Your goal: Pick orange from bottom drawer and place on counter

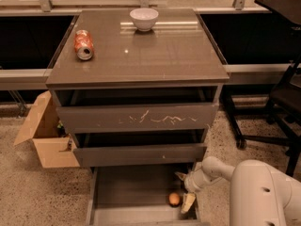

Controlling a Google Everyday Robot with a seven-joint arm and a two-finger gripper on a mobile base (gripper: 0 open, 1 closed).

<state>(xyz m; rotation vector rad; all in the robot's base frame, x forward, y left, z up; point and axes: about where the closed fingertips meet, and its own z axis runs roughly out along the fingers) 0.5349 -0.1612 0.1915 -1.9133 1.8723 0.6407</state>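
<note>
Orange (174, 199) is lying on the dark floor of the bottom drawer (127, 192), toward its right side and near the front. The gripper (184, 190) is hanging low inside that same drawer, just to the right of the fruit. Its jaws are standing wide apart and are gripping nothing. One pale finger (188, 202) is pointing downward right beside the orange; whether it is touching the fruit I cannot tell. The other is sitting higher, up against the shadow under the middle drawer (141, 154). The white arm (263, 197) is reaching in from the lower right corner, its rounded casing filling that part of the view.

Three drawers are showing in the cabinet. The bottom one is standing pulled far out, the middle one is sitting slightly open, and the top drawer (136, 118), with white scratch marks across its front, is also sitting slightly open.

Above them the glossy desk (155, 55) is carrying two things, well apart from each other. One white bowl (144, 19) is standing upright near the back edge, and one crushed red-orange can (83, 44) is lying on its side near the left edge.

One orange only is showing. On the floor to the left, one open cardboard box (47, 140) is sitting beside the cabinet, and on the right one dark office chair (282, 102) is standing.
</note>
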